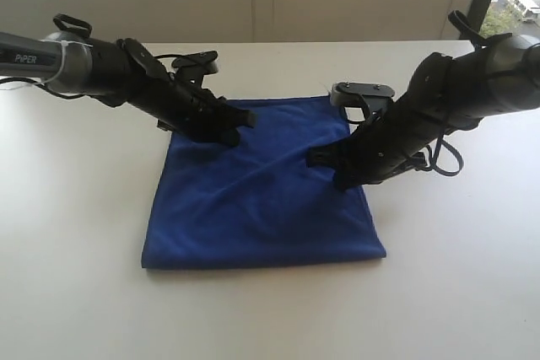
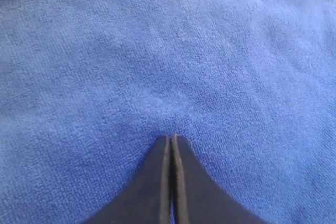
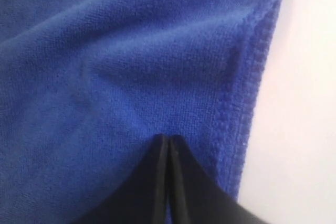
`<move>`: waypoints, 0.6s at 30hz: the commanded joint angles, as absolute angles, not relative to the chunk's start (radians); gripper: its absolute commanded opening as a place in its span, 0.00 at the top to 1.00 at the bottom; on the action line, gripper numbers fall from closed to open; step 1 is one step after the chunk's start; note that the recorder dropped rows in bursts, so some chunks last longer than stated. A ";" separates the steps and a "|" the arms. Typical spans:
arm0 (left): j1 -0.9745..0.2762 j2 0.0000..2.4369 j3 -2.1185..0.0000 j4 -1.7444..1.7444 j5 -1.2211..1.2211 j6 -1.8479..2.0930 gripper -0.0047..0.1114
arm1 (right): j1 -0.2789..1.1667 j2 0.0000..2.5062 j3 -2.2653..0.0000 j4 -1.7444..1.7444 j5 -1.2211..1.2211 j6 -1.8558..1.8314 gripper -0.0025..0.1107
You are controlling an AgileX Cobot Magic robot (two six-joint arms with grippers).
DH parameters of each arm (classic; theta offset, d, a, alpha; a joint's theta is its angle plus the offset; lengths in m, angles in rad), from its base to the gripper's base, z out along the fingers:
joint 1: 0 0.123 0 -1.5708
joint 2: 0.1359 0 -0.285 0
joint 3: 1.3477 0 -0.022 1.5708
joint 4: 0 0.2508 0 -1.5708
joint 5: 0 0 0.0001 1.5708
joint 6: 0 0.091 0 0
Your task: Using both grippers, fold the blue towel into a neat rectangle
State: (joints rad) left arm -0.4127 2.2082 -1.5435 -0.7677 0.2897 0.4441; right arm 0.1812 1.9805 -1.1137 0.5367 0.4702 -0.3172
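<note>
Where the white table (image 1: 76,292) fills the exterior view, entries run from largest to smallest.

1. Table: plain white top, pale wall behind it at 12 o'clock, a window strip at 1 o'clock.
2. Blue towel (image 1: 253,208): deep royal-blue fuzzy cloth, lying spread near the middle of the table in a rough square, widening toward 6 o'clock. Soft creases cross it from the 8 o'clock side toward 2 o'clock. The stitched hem (image 3: 236,124) shows in the right wrist view, with bare table just beside it.
3. Left arm (image 1: 101,65): black, jointed, entering from 9 o'clock, grey sleeve marked "PiPER" (image 1: 25,58).
4. Right arm (image 1: 472,82): black, jointed, entering from 3 o'clock, with looped black cables.
5. Left gripper (image 1: 239,131): over the towel at its 11 o'clock part, near the far edge. Jaws clenched together, tips down on the cloth; whether any cloth is pinched between them cannot be told.
6. Right gripper (image 1: 342,179): at the towel's 3 o'clock side, just inside the hem. Jaws pressed together, tips touching the cloth; a pinch of cloth cannot be confirmed.
</note>
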 commanded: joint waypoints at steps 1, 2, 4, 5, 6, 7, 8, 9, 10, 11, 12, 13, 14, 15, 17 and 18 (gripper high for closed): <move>-0.363 2.228 -1.541 -0.750 0.276 0.441 0.96 | 0.182 2.004 -1.102 0.516 0.522 -0.311 0.98; -0.353 2.228 -1.541 -0.750 0.281 0.441 0.96 | 0.182 2.004 -1.102 0.516 0.524 -0.311 0.98; -0.338 2.228 -1.541 -0.750 0.292 0.441 0.96 | 0.182 2.004 -1.102 0.516 0.526 -0.309 0.98; -0.332 2.228 -1.541 -0.750 0.292 0.441 0.96 | 0.182 2.004 -1.102 0.516 0.528 -0.309 0.98; -0.326 2.228 -1.541 -0.750 0.292 0.441 0.96 | 0.182 2.004 -1.102 0.516 0.530 -0.308 0.98; -0.323 2.228 -1.541 -0.750 0.292 0.441 0.96 | 0.182 2.004 -1.102 0.514 0.533 -0.307 0.98; -0.322 2.228 -1.541 -0.750 0.287 0.441 0.96 | 0.182 2.004 -1.102 0.512 0.533 -0.303 0.98; -0.322 2.228 -1.541 -0.750 0.284 0.441 0.96 | 0.182 2.004 -1.101 0.504 0.533 -0.298 0.98; -0.322 2.228 -1.541 -0.750 0.284 0.441 0.96 | 0.182 2.004 -1.098 0.499 0.533 -0.293 0.98; -0.322 2.228 -1.541 -0.750 0.282 0.441 0.96 | 0.182 2.004 -1.094 0.499 0.524 -0.288 0.98; -0.322 2.228 -1.541 -0.752 0.285 0.441 0.96 | 0.182 2.004 -1.090 0.499 0.517 -0.288 0.98; -0.322 2.228 -1.541 -0.759 0.293 0.441 0.96 | 0.182 2.004 -1.088 0.499 0.508 -0.288 0.98; -0.322 2.225 -1.541 -0.767 0.304 0.441 0.96 | 0.182 2.004 -1.086 0.499 0.497 -0.288 0.98; -0.322 2.221 -1.541 -0.769 0.314 0.441 0.96 | 0.182 2.002 -1.085 0.499 0.487 -0.290 0.98; -0.322 2.207 -1.548 -0.769 0.335 0.452 0.96 | 0.182 1.994 -1.085 0.499 0.479 -0.290 0.98; -0.322 2.197 -1.548 -0.769 0.336 0.457 0.96 | 0.182 1.984 -1.085 0.499 0.476 -0.290 0.98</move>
